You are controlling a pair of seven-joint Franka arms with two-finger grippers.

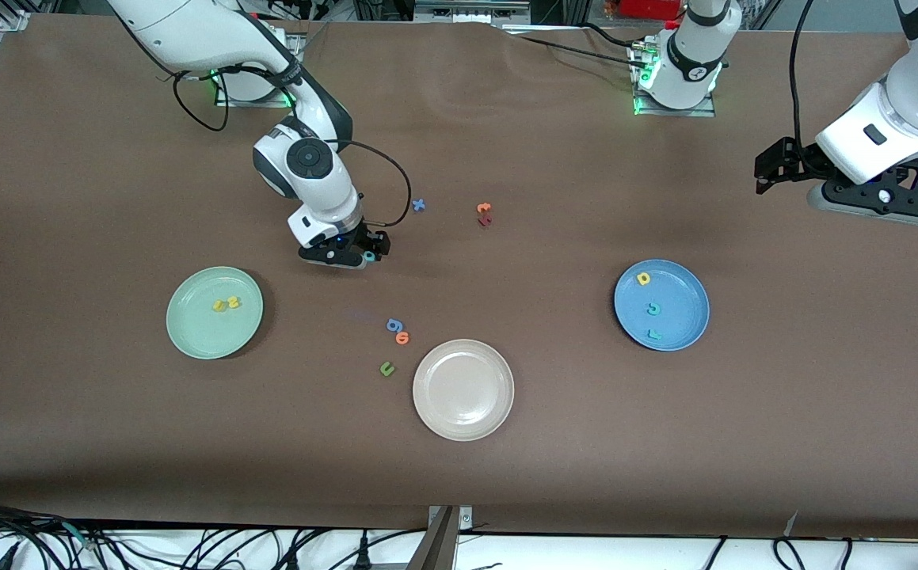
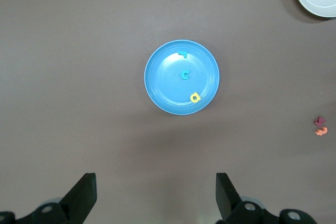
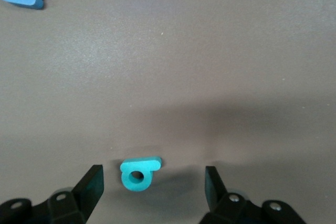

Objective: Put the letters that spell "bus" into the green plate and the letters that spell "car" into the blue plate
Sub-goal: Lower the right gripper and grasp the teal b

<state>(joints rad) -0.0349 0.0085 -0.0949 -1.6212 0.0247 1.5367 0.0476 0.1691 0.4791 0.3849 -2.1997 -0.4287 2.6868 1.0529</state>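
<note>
The teal b (image 3: 139,173) lies flat on the table between the fingers of my right gripper (image 3: 152,187), which is open and touches nothing. In the front view this gripper (image 1: 370,250) is low over the b (image 1: 369,256). The green plate (image 1: 197,332) holds the yellow u (image 1: 220,305) and yellow s (image 1: 233,301). On the blue plate (image 1: 684,301) lie the yellow a (image 1: 644,278), teal c (image 1: 653,309) and teal r (image 1: 653,335). My left gripper (image 1: 771,170) waits open, high over bare table at the left arm's end, looking down on the blue plate (image 2: 165,85).
A beige plate (image 1: 462,412) sits nearest the front camera. Beside it lie a blue g (image 1: 394,324), an orange letter (image 1: 402,338) and a green u (image 1: 386,368). A blue x (image 1: 419,205) and orange and dark red letters (image 1: 484,214) lie nearer the bases.
</note>
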